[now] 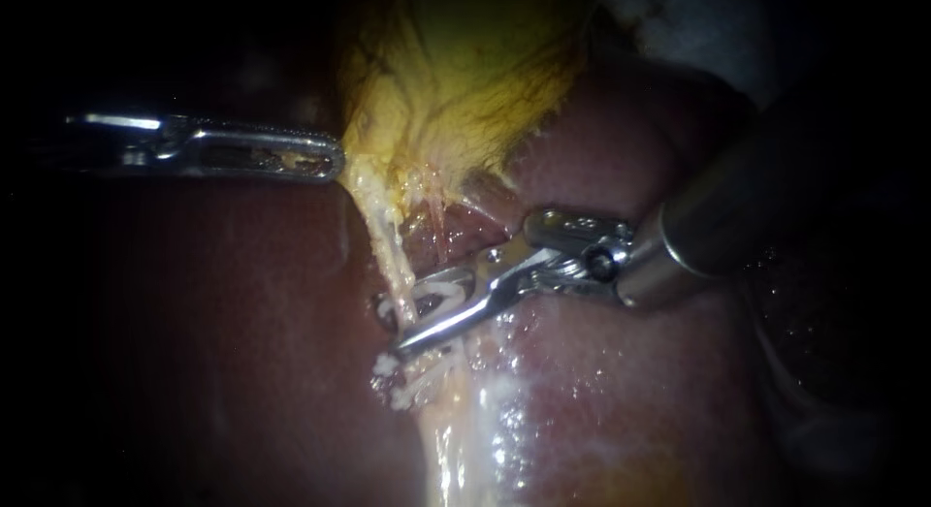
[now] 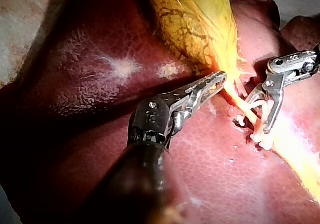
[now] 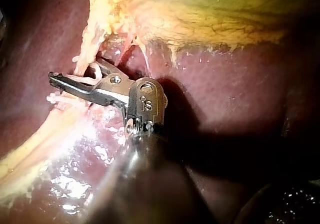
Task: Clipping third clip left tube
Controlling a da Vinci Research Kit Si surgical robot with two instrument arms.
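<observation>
Now the right instrument (image 1: 407,323) holds its pincer parted astride the left tube (image 1: 385,237), the left instrument (image 1: 333,164) clamping the gallbladder (image 1: 465,71).

**Tissue and backdrop outside the clipping**

Liver (image 1: 223,323): dark red-brown, smooth; lies under both the left instrument (image 1: 335,163) and the right instrument (image 1: 386,328) and spreads well beyond each; one whitish patch (image 2: 122,66), star-shaped, on its surface beside the left instrument's shaft, apart from it; wet sheen (image 3: 70,184) on the surface beside the right instrument's shaft.

Gallbladder (image 1: 465,61): yellow-green, veined with fine dark lines; its narrow end meets the left instrument's tip; its frayed edge lies ahead of the right instrument.

Thin pink strand (image 1: 436,216): runs from the gallbladder's edge toward the right instrument's wrist.

Pale grey surface (image 1: 679,13): past the liver's far rim, beyond the right instrument's shaft.
</observation>
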